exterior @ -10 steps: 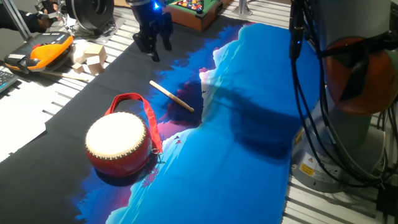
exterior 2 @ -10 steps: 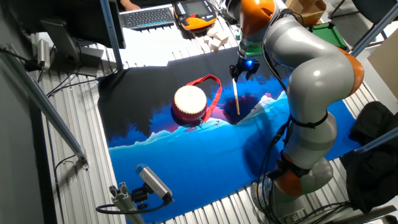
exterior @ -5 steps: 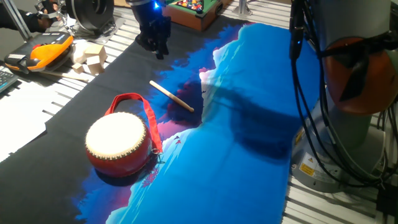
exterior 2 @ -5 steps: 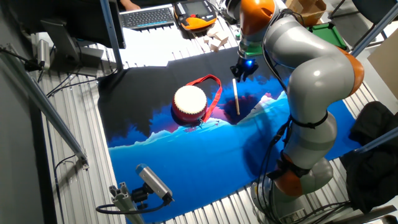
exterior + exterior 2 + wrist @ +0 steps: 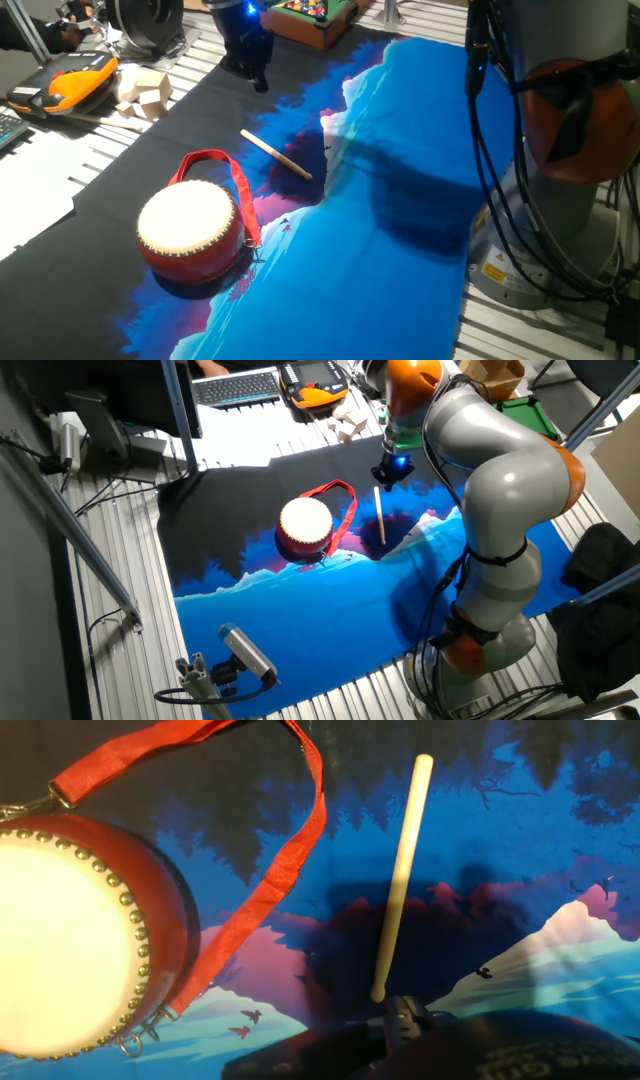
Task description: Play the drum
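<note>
The drum [image 5: 190, 228] has a red body, a cream skin top and a red strap loop [image 5: 215, 165]. It stands upright on the dark and blue cloth, also in the other fixed view [image 5: 304, 525] and at the left of the hand view [image 5: 60, 940]. A thin wooden stick [image 5: 277, 155] lies flat on the cloth beside the strap, also in the hand view [image 5: 398, 880]. My gripper [image 5: 258, 80] hangs above the cloth's far edge, past the stick's far end, apart from both. Its fingers look closed together and empty. It also shows in the other fixed view [image 5: 385, 478].
Wooden blocks [image 5: 140, 92] and an orange-black handset [image 5: 75, 78] lie off the cloth's far left. A small green pool table toy [image 5: 310, 15] stands behind the gripper. A keyboard [image 5: 235, 387] lies at the table's back. The robot's base [image 5: 570, 150] and cables fill the right side.
The gripper's fingers were spread apart a second ago and are now closed together. The hand has not shifted. Drum and stick have not moved.
</note>
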Robot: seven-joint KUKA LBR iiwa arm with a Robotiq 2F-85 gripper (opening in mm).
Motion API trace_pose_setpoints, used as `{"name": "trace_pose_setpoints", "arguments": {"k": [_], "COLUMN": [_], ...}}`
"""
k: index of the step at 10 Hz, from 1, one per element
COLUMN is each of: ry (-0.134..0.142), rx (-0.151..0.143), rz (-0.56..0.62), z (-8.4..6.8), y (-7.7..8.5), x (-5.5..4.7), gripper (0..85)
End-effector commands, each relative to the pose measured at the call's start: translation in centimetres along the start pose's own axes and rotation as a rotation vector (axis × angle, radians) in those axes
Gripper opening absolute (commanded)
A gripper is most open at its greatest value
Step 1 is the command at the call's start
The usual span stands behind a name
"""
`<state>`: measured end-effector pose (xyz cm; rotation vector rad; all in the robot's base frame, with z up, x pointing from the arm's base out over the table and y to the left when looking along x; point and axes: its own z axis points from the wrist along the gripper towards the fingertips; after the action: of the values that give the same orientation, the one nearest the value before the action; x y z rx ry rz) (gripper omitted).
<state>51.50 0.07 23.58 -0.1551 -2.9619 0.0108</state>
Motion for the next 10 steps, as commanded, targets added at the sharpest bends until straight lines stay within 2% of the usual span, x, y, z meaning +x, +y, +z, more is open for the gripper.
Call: {"name": "trace_pose_setpoints", "arguments": {"k": [1, 4, 5, 7, 8, 9, 10], "ry": [-0.003, -0.054, -0.056, -0.095, -0.102, -0.122, -0.140], "rx": [-0.002, -0.003, -0.004, -0.028, -0.019, -0.027, -0.052], "rz": [0.002, 0.032, 0.035, 0.073, 0.078, 0.090, 0.104], "z": [-0.01, -0.01, -0.01, -0.01, -0.01, -0.01, -0.01], "y": [-0.02, -0.02, -0.02, -0.02, -0.02, -0.02, -0.02], "x": [0.03, 0.03, 0.03, 0.03, 0.03, 0.03, 0.03], "gripper": [0.0, 0.0, 0.0, 0.0, 0.0, 0.0, 0.0]}}
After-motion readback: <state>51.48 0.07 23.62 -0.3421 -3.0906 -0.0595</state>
